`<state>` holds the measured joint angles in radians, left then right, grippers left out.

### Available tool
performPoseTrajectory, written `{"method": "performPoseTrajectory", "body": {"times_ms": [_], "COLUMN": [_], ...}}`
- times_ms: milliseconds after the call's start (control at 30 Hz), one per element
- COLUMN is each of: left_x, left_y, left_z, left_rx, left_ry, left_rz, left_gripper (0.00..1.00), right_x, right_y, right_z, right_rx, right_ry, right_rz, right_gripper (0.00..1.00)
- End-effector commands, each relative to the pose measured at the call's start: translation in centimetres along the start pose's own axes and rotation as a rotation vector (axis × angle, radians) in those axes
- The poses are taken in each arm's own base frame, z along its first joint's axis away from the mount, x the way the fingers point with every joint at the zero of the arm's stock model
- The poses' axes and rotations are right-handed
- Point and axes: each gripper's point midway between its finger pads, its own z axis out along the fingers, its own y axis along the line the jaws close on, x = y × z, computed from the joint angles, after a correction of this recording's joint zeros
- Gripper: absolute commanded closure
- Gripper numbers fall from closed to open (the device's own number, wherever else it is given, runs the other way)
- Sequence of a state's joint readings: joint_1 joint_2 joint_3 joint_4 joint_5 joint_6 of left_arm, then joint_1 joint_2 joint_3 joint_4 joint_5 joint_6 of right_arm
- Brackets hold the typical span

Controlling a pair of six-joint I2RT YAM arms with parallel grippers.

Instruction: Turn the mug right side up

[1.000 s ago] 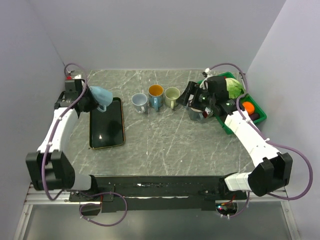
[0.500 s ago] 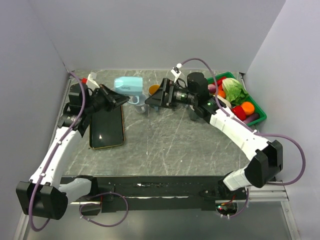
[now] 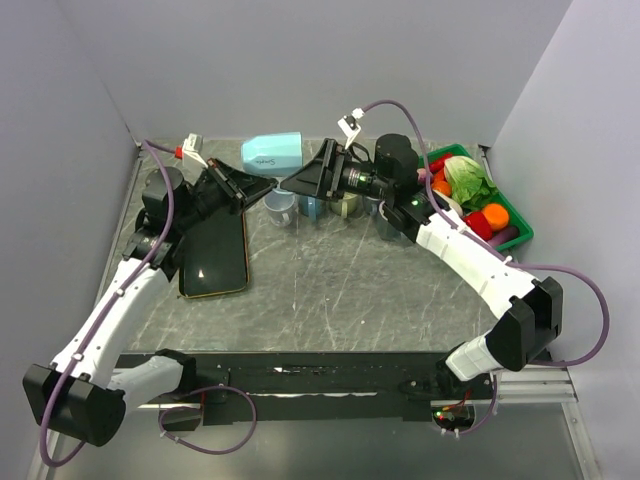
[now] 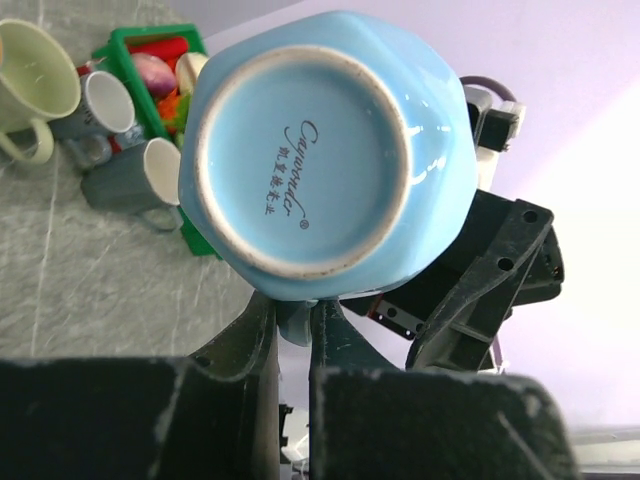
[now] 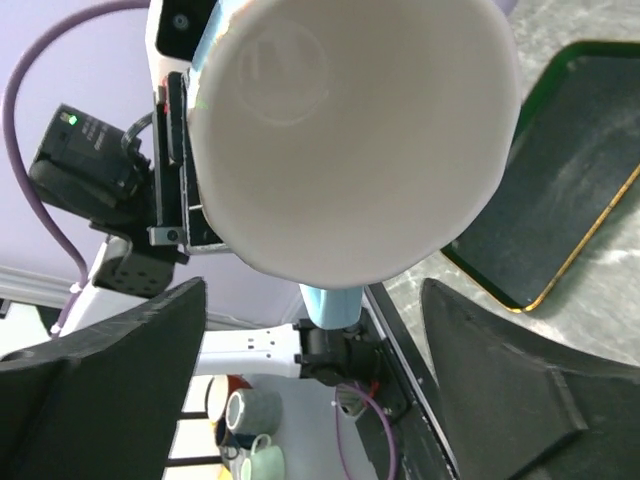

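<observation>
Top external view: the light blue ceramic mug (image 3: 272, 152) hangs in the air above the back of the grey marbled table (image 3: 330, 290). It lies on its side, mouth towards the right arm. The left gripper (image 3: 255, 183) carries it from the front. The right gripper (image 3: 305, 170) faces its mouth with its jaws spread wide and nothing in them. I judge the task about half done: the mug is lifted and tipped, but it is neither mouth-up nor set down. The black tray with a gold rim (image 3: 213, 250), a row of 4 upright mugs (image 3: 312, 207) and a green bin of vegetables (image 3: 500, 225) lie below.

Left wrist view: only here does the mug's glazed base with its printed mark show, turned squarely to the camera. The left jaws are clamped tight on the handle (image 4: 292, 322), a detail the overhead camera leaves unclear.

Right wrist view: this alone shows the white, empty inside of the mug, with the 2 dark fingers (image 5: 120, 350) standing clear on either side of it, touching nothing.
</observation>
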<state>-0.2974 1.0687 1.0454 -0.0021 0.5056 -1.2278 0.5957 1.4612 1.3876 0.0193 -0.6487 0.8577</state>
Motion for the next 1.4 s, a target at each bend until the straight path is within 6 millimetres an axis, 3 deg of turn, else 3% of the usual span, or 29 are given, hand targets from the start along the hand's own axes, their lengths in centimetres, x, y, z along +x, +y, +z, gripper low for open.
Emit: {"method": "performPoseTrajectory", "body": {"times_ms": [0, 300, 467, 567, 667, 700, 800, 900, 933, 1000, 1100, 1133, 1200, 1367], "left_x": [-2.2, -1.5, -1.0, -0.8, -0.5, -0.5, -0.4, -0.4, -0.4, -0.4, -0.8, -1.1, -1.9, -4.9], "left_y": [-8.9, -9.4, -9.1, -8.9, -8.9, -8.7, -8.4, -8.5, -8.2, -8.5, -7.7, -6.6, -6.2, -4.2], "left_z": [-2.3, -2.3, -2.1, -2.0, -2.2, -2.1, -2.1, -2.3, -2.3, -2.6, -2.5, -2.4, -2.9, -5.8], "left_rx": [0.275, 0.311, 0.305, 0.3, 0.308, 0.304, 0.295, 0.292, 0.278, 0.281, 0.197, 0.132, 0.079, -0.138], "left_ry": [-0.14, -0.142, -0.133, -0.13, -0.132, -0.133, -0.136, -0.142, -0.146, -0.151, -0.16, -0.166, -0.207, -0.364], "left_rz": [0.094, 0.075, 0.064, 0.057, 0.057, 0.057, 0.063, 0.084, 0.103, 0.172, 0.268, 0.276, 0.349, 0.474], "left_gripper": [0.99, 0.99, 0.99, 0.99, 0.99, 0.99, 0.99, 0.56, 0.26, 0.02, 0.04, 0.04, 0.04, 0.04], "right_x": [-2.0, -3.0, -3.4, -3.7, -3.9, -3.9, -3.8, -4.0, -4.2, -4.6, -5.4, -5.9, -6.1, -7.1], "right_y": [3.3, 3.3, 3.6, 3.8, 4.1, 4.1, 3.7, 3.7, 3.7, 3.5, 2.8, 2.7, 1.0, -1.3], "right_z": [-0.1, 0.5, 0.6, 0.4, 0.1, 0.0, -0.1, -0.6, -0.8, -1.6, -3.2, -4.2, -5.6, -9.7], "right_rx": [-0.101, -0.105, -0.122, -0.134, -0.155, -0.154, -0.134, -0.122, -0.111, -0.074, -0.003, 0.034, 0.134, 0.385], "right_ry": [-0.085, -0.121, -0.142, -0.155, -0.185, -0.186, -0.187, -0.213, -0.229, -0.248, -0.29, -0.323, -0.334, -0.38], "right_rz": [-0.023, -0.017, -0.012, -0.015, -0.019, -0.021, -0.022, -0.044, -0.055, -0.087, -0.116, -0.146, -0.16, -0.316], "right_gripper": [0.14, 0.46, 0.49, 0.61, 0.83, 0.98, 1.0, 1.0, 1.0, 1.0, 1.0, 1.0, 1.0, 1.0]}}
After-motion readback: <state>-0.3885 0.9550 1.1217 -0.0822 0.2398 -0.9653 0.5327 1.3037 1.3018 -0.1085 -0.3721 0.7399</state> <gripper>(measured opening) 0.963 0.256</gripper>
